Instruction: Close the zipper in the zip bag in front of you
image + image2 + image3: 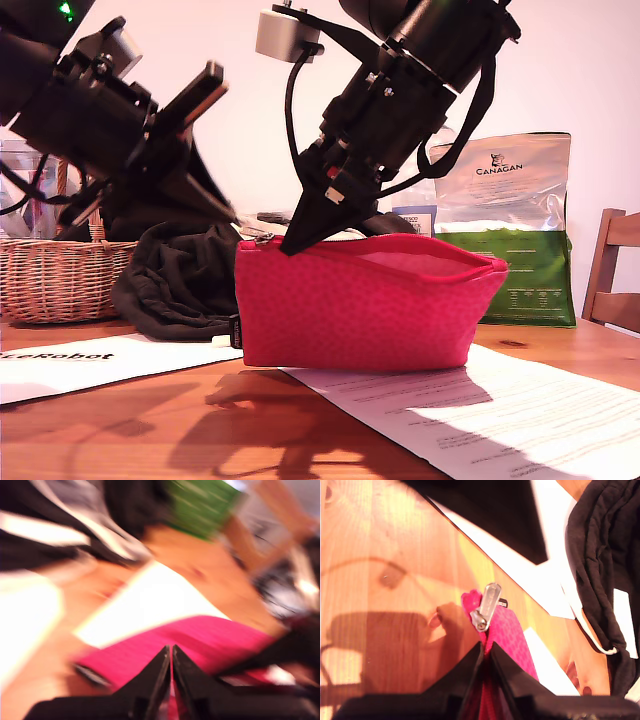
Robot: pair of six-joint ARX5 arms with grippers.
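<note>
Zipper (487, 606) pull just beyond my second gripper (487, 656)

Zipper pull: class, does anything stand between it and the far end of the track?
Yes. My second gripper clamps the zip bag rim right beside the zipper pull, on the track it must run along.

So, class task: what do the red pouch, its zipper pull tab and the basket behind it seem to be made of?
The zip bag looks like matte woven fabric: faint dotted texture, soft sagging top edge. Its pull tab looks like silver metal, given its bright shine. The basket seems to be woven wicker, showing tan interlaced strands, though natural or synthetic is unclear.
</note>
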